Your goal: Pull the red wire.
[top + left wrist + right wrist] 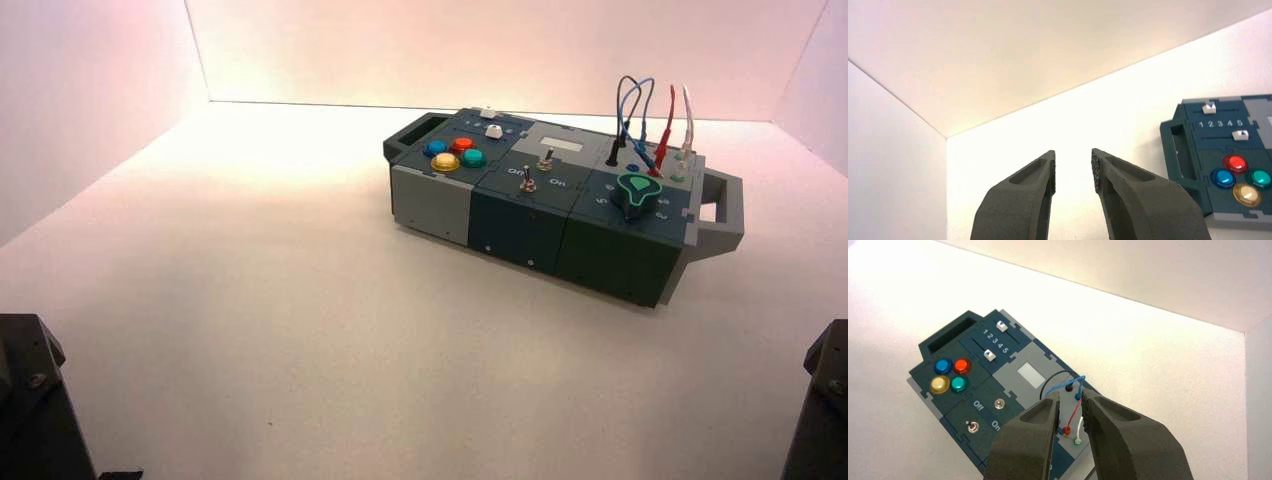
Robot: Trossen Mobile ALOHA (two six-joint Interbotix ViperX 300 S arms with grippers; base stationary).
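Observation:
The red wire (663, 130) stands up from the wire panel at the right end of the box (520, 215), its plug seated in a socket. The right wrist view shows the red wire (1072, 415) running down to its red plug, far beyond the fingers. My right gripper (1069, 399) hangs open well above and short of the box, nothing between its fingers. My left gripper (1073, 157) is open too, held off the box's left end over bare table. In the high view only the arms' dark bases show at the bottom corners.
Blue looped wires (630, 100) and a white lead (687, 120) rise close beside the red wire. A green knob (637, 190) sits in front of them. Toggle switches (528, 180), coloured buttons (455, 153) and two sliders (995, 340) fill the box's left part. White walls enclose the table.

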